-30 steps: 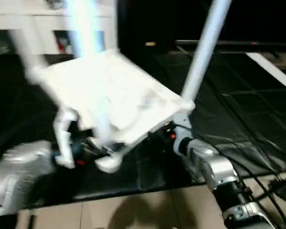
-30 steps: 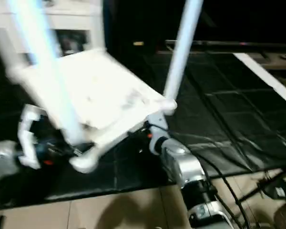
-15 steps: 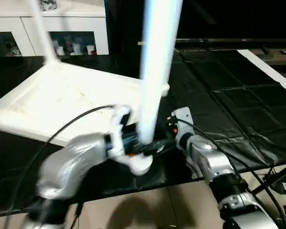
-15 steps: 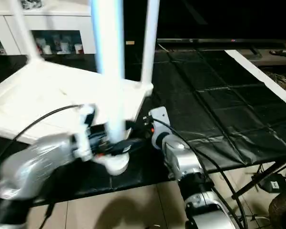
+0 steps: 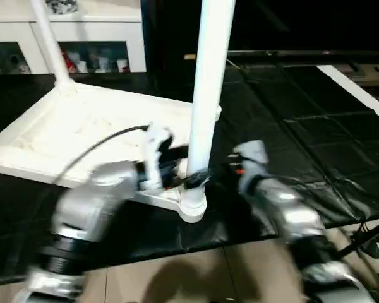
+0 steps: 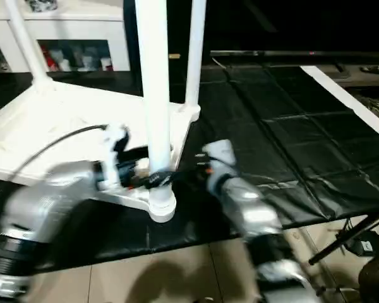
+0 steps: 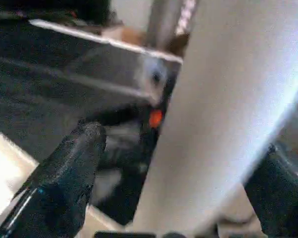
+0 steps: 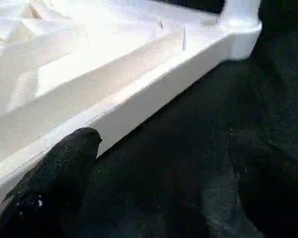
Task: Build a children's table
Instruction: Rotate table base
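Your tabletop [image 5: 82, 136] lies upside down on the black mat [image 5: 303, 120], filling the left and centre of the head frames, ribbed side up. Three legs show standing in its corner sockets: the near leg [image 5: 205, 95] rises almost straight up through the middle of the frame, another [image 5: 47, 41] stands at the upper left, and a third [image 6: 194, 53] stands just behind the near one in the right eye frame. Whether a fourth is fitted cannot be told.

Your left gripper [image 5: 192, 180] sits at the base of the near leg, its jaws spread wide to either side of the tube; in the left wrist frame one finger [image 7: 72, 168] shows well clear of the white shaft, so it reads as released, not clamped. That leg's long axis runs vertical, straight across the jaws.

Your right gripper [image 6: 199, 170] hangs spread and empty just right of the same corner, over the mat, with the tabletop's edge before it. The left is nearer the leg, so any pressing or seating there falls to it.
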{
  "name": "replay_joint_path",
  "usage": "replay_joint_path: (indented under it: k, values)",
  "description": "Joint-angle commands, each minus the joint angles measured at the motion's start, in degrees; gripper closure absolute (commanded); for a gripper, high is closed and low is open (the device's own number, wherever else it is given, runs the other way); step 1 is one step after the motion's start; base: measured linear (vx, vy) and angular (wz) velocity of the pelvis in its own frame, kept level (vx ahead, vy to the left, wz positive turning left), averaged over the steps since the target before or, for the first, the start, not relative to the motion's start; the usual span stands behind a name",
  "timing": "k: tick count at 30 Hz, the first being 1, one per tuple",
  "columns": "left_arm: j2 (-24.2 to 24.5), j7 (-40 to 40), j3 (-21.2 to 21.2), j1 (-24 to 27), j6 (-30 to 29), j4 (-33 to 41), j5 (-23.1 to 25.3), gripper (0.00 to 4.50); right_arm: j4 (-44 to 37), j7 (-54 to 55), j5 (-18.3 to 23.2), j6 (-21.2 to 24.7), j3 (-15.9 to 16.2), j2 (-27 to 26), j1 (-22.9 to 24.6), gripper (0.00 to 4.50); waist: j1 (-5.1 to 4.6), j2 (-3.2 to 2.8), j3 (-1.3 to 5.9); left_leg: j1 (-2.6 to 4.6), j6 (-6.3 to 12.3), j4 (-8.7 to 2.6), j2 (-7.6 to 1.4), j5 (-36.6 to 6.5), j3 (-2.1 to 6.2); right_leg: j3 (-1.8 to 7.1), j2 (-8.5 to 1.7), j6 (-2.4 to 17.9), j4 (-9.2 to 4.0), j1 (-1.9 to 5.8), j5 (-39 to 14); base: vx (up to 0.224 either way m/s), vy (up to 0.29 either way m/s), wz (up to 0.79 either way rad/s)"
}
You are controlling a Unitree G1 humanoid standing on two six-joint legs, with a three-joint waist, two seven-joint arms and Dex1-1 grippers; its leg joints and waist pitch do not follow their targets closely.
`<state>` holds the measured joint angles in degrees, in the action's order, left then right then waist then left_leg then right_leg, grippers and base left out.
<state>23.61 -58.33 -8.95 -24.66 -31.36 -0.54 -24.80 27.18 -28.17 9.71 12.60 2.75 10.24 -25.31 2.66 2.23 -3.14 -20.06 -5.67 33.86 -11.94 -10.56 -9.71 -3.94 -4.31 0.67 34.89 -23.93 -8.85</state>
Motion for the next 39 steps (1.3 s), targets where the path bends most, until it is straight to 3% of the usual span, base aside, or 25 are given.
replay_joint_path:
  k: [1,3,7,11,12,14,17,18,20,25,29,33,39]
  values:
    - [3.6,-5.5,-2.6,-0.9,1.4,-1.7,2.1,0.04,-4.6,-4.0,1.6,2.0,0.1,2.3,1.5,0.00,0.28,-1.06,3.61,0.04,0.16,-4.14,-0.38,-15.6,-0.12,2.27,-2.30,8.3,-4.39,3.29,-18.8,0.000,0.000,0.00]
    - [7.6,-10.0,-4.6,-2.0,3.1,-4.2,4.5,0.04,-8.5,-7.8,2.2,3.2,0.6,5.4,3.2,0.00,0.31,-1.25,3.58,0.16,0.11,-4.20,-0.39,-16.1,-0.04,2.30,-2.34,7.9,-4.48,3.20,-20.1,0.000,0.000,0.00]
    - [10.5,-13.2,-8.2,-4.0,7.3,-8.1,9.2,0.20,-14.2,-14.7,3.4,4.4,2.4,10.0,6.1,0.00,0.71,-1.31,3.56,0.32,0.24,-4.21,-0.45,-16.2,-0.02,2.34,-2.34,8.1,-4.58,3.21,-20.0,0.000,0.000,0.00]
    - [10.3,-13.4,-11.4,-7.2,15.1,-14.7,14.8,0.51,-21.6,-22.2,5.5,7.1,4.3,15.4,9.2,0.00,1.14,-1.43,3.62,0.26,0.70,-4.11,-0.44,-16.1,-0.03,2.40,-2.33,8.3,-4.64,3.47,-18.6,0.000,0.000,0.00]
    - [9.9,-13.8,-12.5,-8.9,17.8,-17.3,16.2,0.65,-24.7,-25.2,6.4,8.4,5.2,17.8,10.5,0.00,1.40,-1.79,3.65,0.13,0.75,-4.07,-0.42,-15.7,0.04,2.43,-2.49,8.3,-4.69,3.63,-18.9,0.000,0.000,0.00]
    - [9.7,-14.1,-13.1,-9.7,18.9,-18.5,16.9,0.82,-26.4,-26.8,6.9,8.9,5.7,19.0,11.2,0.00,1.44,-1.53,3.62,0.06,0.81,-4.05,-0.41,-15.9,0.04,2.38,-2.51,8.1,-4.86,3.69,-19.6,0.000,0.000,0.00]
    - [8.8,-15.1,-14.5,-13.0,22.9,-23.3,19.6,1.05,-31.5,-31.2,9.3,12.1,6.6,22.4,13.1,0.00,1.65,-1.69,3.62,0.02,0.87,-4.03,-0.47,-16.1,0.13,2.34,-2.69,7.8,-4.97,3.68,-21.4,0.000,0.000,0.00]
    - [8.7,-16.1,-15.9,-14.8,24.4,-26.1,21.5,1.16,-33.2,-32.8,10.9,13.8,6.5,23.6,13.5,0.00,1.76,-1.51,3.66,0.02,1.11,-3.87,-0.36,-15.8,0.12,2.30,-2.67,6.9,-5.20,3.72,-22.7,0.000,0.000,0.00]
    - [8.7,-16.7,-16.5,-15.6,25.2,-27.5,22.3,1.29,-34.0,-33.6,11.6,14.5,6.5,24.1,13.8,0.00,1.66,-1.12,3.66,-0.23,1.33,-3.91,-0.33,-15.1,0.16,2.22,-2.71,6.7,-5.23,3.81,-23.4,0.000,0.000,0.00]
    - [8.0,-19.0,-18.4,-18.3,27.0,-31.5,24.3,1.73,-38.0,-36.7,13.5,17.3,7.4,27.1,15.6,0.00,1.98,-1.51,3.72,-0.17,1.30,-3.76,-0.54,-14.1,0.11,2.30,-2.89,6.9,-5.20,3.55,-23.7,0.000,0.000,0.00]
    - [7.3,-19.6,-19.3,-19.8,28.3,-34.0,25.8,2.08,-38.6,-36.7,13.6,18.0,7.1,27.4,15.8,0.00,2.69,-1.28,3.72,0.00,1.09,-3.80,-0.57,-14.4,0.08,2.21,-2.89,7.4,-5.20,3.43,-23.5,0.000,0.000,0.00]
    - [7.4,-20.1,-19.8,-20.6,29.2,-35.7,27.1,2.32,-38.6,-36.6,13.5,18.4,7.5,27.5,15.8,0.00,2.78,-1.26,3.71,-0.04,1.02,-3.81,-0.51,-14.2,0.09,2.20,-2.98,6.6,-5.33,3.45,-24.8,0.000,0.000,0.00]
    - [6.6,-20.5,-19.2,-21.9,32.2,-39.7,28.1,2.89,-39.2,-36.9,13.8,19.6,8.0,27.8,15.9,0.00,3.03,-1.26,3.78,-0.16,0.96,-3.83,-0.58,-13.7,0.14,2.22,-3.09,6.9,-5.15,3.55,-23.0,0.000,0.000,0.00]
